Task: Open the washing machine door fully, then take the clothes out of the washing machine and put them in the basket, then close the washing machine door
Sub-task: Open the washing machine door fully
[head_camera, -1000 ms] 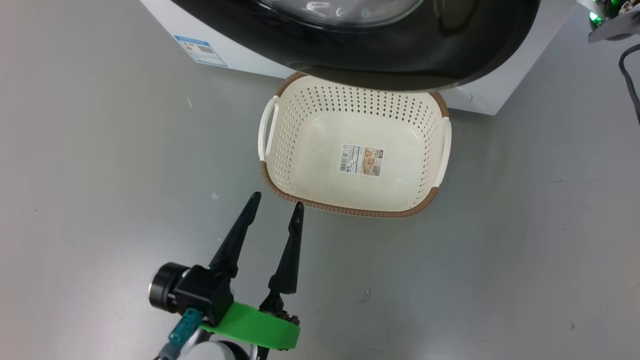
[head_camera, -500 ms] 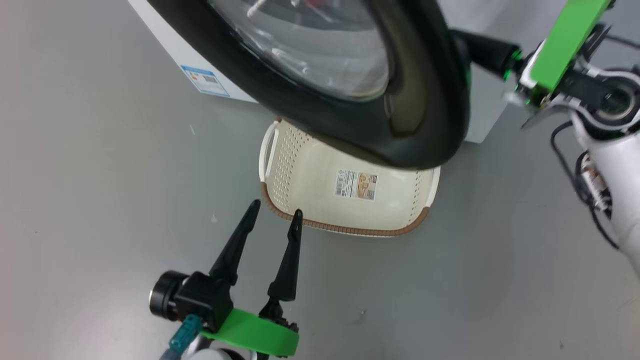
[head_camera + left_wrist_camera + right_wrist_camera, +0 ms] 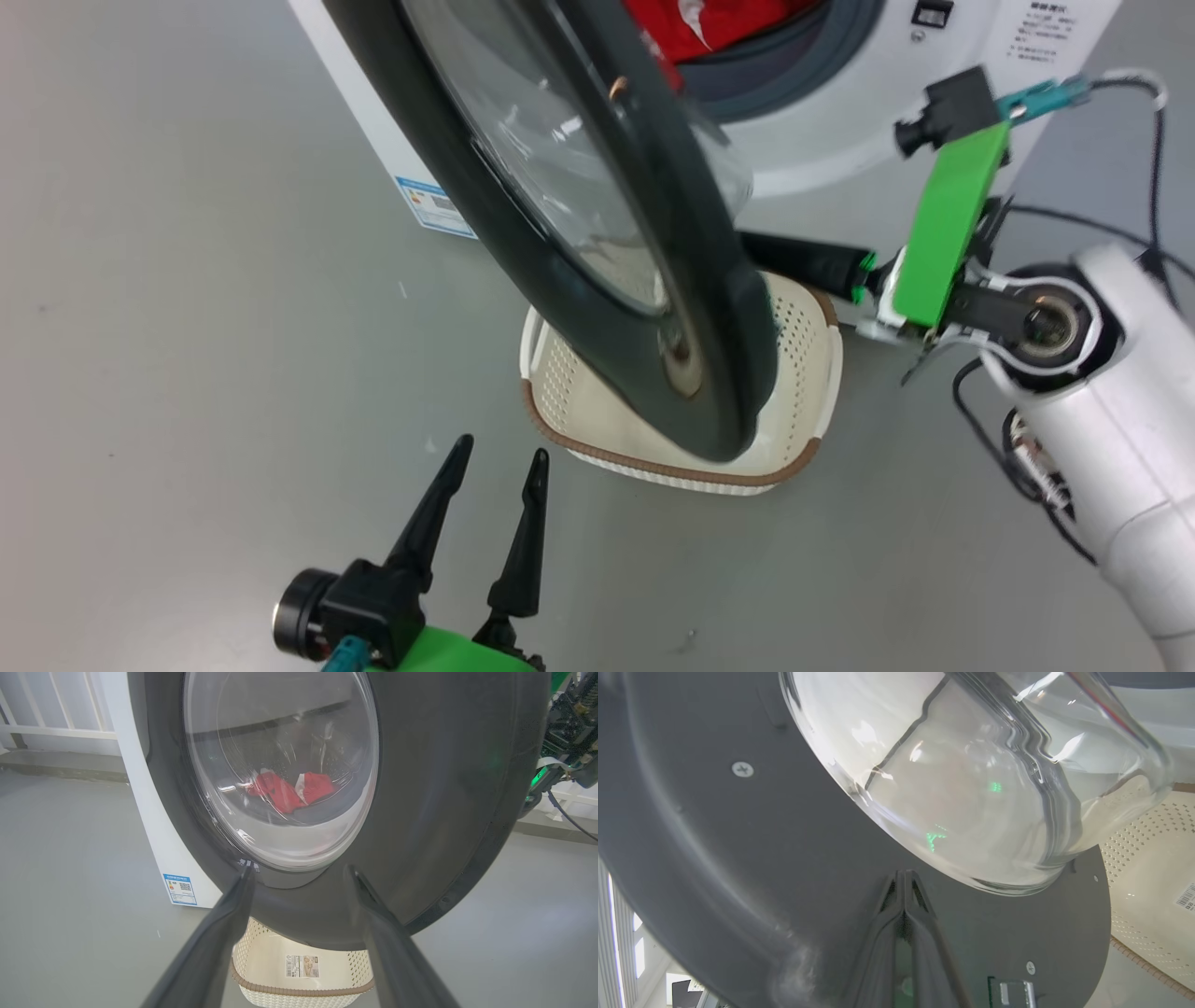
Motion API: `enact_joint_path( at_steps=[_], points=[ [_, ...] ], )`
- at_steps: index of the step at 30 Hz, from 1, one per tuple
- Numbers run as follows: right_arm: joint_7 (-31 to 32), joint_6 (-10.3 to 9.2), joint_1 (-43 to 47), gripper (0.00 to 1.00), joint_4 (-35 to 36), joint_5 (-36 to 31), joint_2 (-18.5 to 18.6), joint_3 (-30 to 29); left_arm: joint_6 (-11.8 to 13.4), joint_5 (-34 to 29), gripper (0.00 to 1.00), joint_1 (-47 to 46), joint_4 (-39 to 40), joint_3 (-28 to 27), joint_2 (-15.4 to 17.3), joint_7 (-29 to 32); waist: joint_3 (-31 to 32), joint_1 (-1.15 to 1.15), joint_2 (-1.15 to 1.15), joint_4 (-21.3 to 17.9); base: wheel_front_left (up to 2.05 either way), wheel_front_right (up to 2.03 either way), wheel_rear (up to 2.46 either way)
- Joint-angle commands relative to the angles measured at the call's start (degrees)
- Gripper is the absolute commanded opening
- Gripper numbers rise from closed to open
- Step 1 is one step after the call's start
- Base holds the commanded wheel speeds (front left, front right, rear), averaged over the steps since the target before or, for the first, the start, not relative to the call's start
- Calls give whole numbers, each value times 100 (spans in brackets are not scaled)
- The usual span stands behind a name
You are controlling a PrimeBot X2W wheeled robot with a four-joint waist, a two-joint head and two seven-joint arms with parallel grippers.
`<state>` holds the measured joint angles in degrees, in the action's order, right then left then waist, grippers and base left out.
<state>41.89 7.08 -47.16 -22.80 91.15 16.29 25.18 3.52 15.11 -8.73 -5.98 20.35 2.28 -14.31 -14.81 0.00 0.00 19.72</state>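
Black-rimmed door: the large round washing machine door [image 3: 738, 392], with a glossy black rim and a bulging clear glass bowl, stands swung partly out and shows almost edge-on in the head view. Its lower rim hangs over the basket.
White machine: the big white front-loading washing machine [image 3: 822, 121] stands on the grey floor [image 3: 187, 373]. Its grey rubber seal [image 3: 794, 56] is exposed at the mouth, and a small blue label sticker [image 3: 431, 203] sits low on its side.
Red clothes: the bright red clothes [image 3: 709, 23] with white trim lie inside the drum. They show at the open mouth, and through the door glass in the left wrist view.
Cream basket: the small cream perforated plastic basket [image 3: 812, 336] with a brown woven-look rim stands on the floor just in front of the machine, partly under the door. A paper label [image 3: 302, 966] lies on its bottom.
Left gripper: the left gripper [image 3: 501, 448] hovers near the basket's front rim, apart from it. Its 2 long dark fingers are spread wide and hold nothing.
Right gripper: the right gripper [image 3: 904, 877] reaches in behind the door on a green bracket [image 3: 948, 233]. Its 2 fingers are pressed together and hold nothing, with the tips at the door's dark inner face just below the glass bowl. Whether they touch it cannot be told.
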Motion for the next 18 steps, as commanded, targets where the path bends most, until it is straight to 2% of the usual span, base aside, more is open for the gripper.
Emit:
enact_joint_path(
  at_steps=[1, 18],
  points=[
    [43, 41, 191, 0, 244, -74, -142, 118, -5, -44, 100, 80, 137, -218, 60, -69, 169, 0, 0, 154, 0, 0, 0],
    [84, 41, 879, 0, 592, -65, -477, 423, 2, -84, 100, 498, 150, -447, 60, -69, 609, 0, 0, 718, 0, 0, 0]
  ],
)
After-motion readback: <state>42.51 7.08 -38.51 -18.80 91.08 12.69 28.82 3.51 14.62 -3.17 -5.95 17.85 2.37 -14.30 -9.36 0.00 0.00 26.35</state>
